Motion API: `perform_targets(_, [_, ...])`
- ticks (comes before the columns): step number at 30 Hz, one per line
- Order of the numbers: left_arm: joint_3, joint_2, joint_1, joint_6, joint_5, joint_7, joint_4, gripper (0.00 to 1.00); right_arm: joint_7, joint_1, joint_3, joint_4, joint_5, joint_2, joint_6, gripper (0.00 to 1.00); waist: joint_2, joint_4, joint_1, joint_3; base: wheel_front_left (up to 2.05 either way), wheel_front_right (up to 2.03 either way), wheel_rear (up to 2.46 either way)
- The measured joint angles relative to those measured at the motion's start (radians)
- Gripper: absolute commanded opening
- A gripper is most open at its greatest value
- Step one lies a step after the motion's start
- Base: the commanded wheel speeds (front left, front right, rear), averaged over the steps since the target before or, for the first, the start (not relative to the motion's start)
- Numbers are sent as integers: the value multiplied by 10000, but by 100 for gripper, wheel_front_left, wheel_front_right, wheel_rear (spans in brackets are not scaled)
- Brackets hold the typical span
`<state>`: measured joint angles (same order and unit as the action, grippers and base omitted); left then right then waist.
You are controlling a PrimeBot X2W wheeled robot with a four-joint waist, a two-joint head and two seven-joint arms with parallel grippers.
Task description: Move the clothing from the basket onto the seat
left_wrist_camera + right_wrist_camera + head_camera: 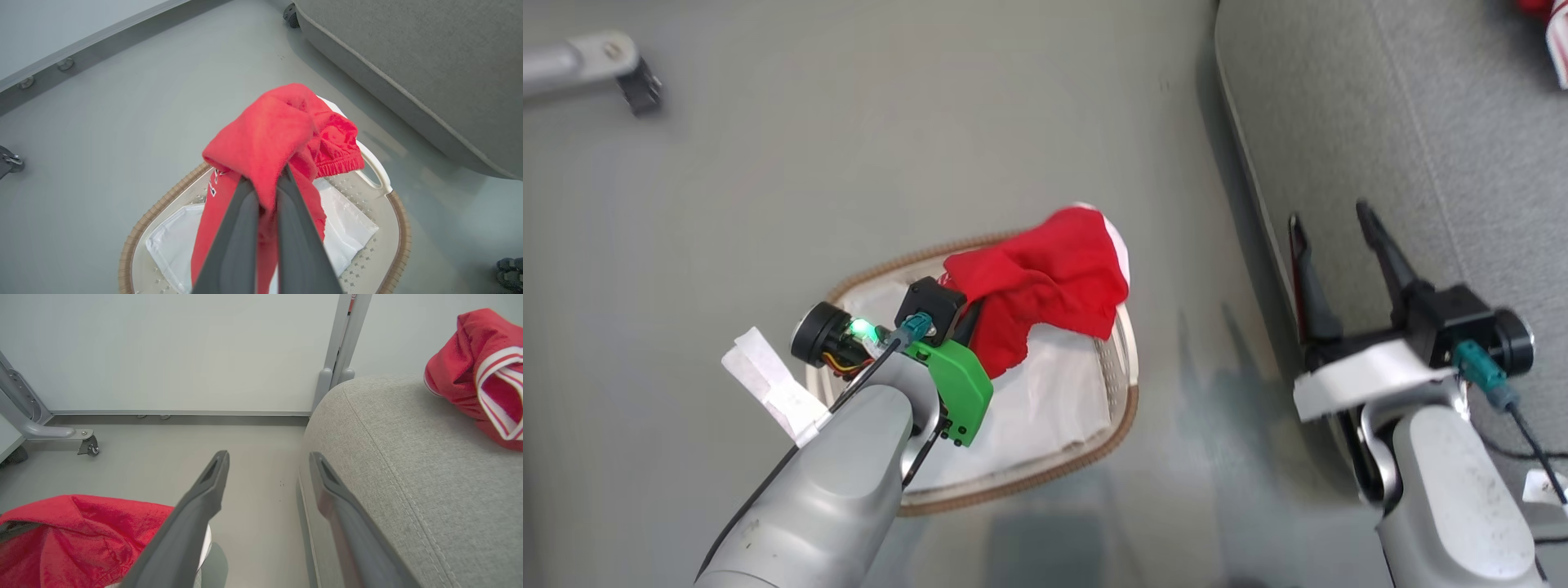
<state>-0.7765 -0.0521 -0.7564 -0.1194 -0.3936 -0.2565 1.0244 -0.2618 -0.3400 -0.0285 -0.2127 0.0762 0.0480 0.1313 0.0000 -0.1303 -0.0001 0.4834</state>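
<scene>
My left gripper (267,179) is shut on the plainer red garment (1045,282) (282,134), which hangs lifted above the cream basket (1123,408) (384,212); white lettering shows low on the cloth. The same garment fills the lower left of the right wrist view (81,535). The striped red garment (482,371) lies on the grey seat (1380,122) (408,457) (429,61), its edge at the head view's top right (1553,33). My right gripper (1331,216) (269,457) stands open over the seat's rounded edge, holding nothing.
A plain white cloth (1045,408) (351,220) lies in the basket's bottom. The basket stands on grey floor (849,163) left of the seat. A grey frame leg with a caster (88,445) stands by the white wall, and another metal leg (596,61) shows at upper left.
</scene>
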Motion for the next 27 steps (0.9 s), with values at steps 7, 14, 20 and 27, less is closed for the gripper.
perform_targets(7, [-268, -353, 92, -50, 23, -12, -1103, 0, 0, 1156, -36, -414, 50, 2, 0, 100, 0, 241, 0, -1806, 0, 0, 0])
perform_targets(14, [-660, -963, 17, -92, -477, 608, -2786, 0, 0, 1894, -232, -587, 19, 4, 2, 100, 0, 406, 0, -3506, 0, 0, 0])
perform_targets(20, [-821, -1831, -568, -96, -1210, 1463, -4543, 0, 0, 1911, -550, -548, 35, 2, 2, 100, 0, 541, -1, -4590, 0, 0, 0])
perform_targets(27, [-660, -2581, -1209, -98, -1626, 2201, -6036, 0, 0, 1854, -920, -441, 188, 6, 0, 100, 0, 689, -1, -5275, 0, 0, 0])
